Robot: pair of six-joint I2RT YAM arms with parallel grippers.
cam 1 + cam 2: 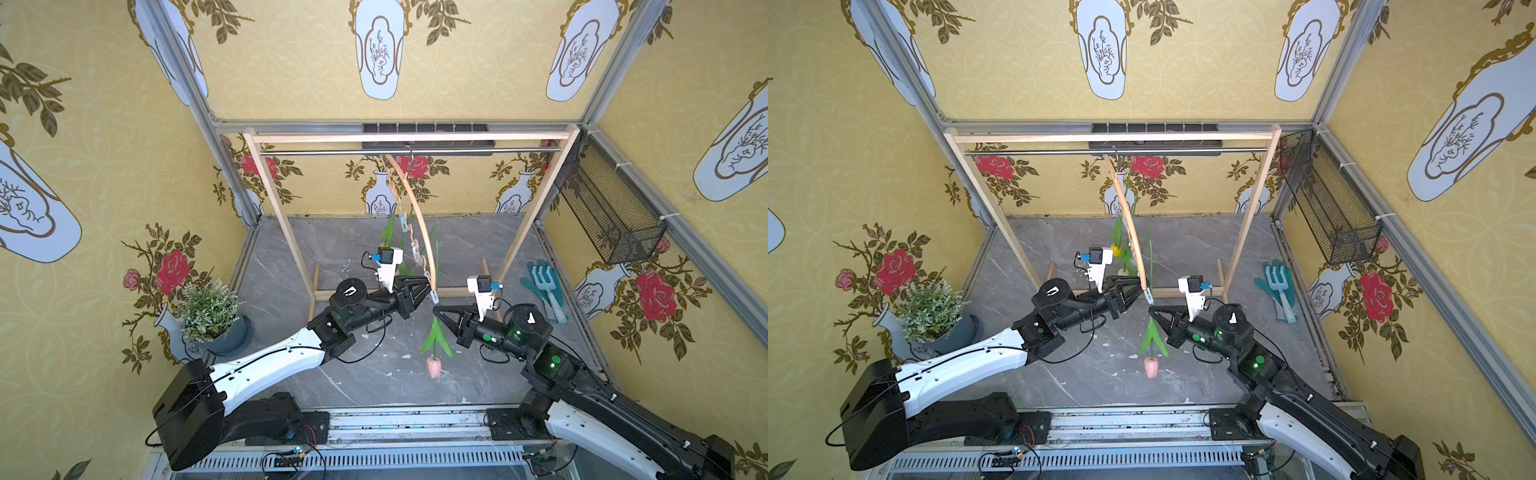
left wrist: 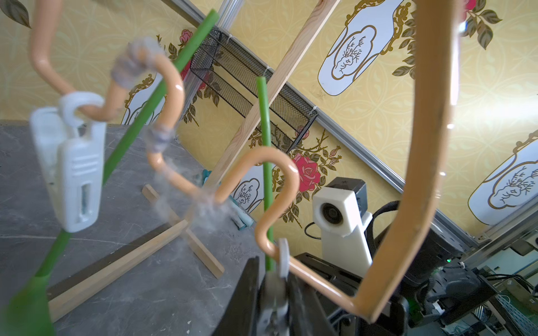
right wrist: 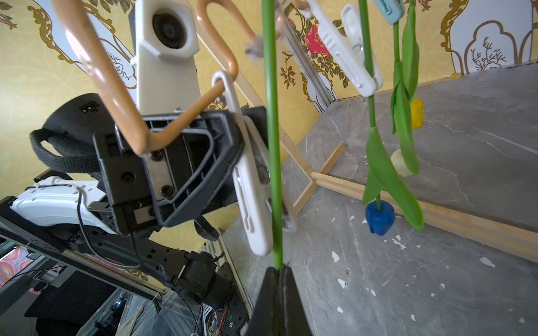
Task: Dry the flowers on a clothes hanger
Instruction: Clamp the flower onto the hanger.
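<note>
Pink tulip [image 1: 434, 367] hangs head-down, stem pinched tight in right gripper [image 1: 436, 311], running just beside the end clothespin [image 3: 250, 186] of the clothes hanger [image 1: 419, 224]. Left gripper [image 1: 429, 287] clamps that pin, as far as the blur shows. Hanger hangs edge-on from rack rail [image 1: 332, 152]. Gripper tips near, apart. Free room below the head.

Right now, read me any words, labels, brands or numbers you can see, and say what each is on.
No readable text.
The white mark on the left arm's joint and the one on the right arm's are shapes, not letters.
A pale mark on the left arm's housing, in the right wrist view, is too blurred.
</note>
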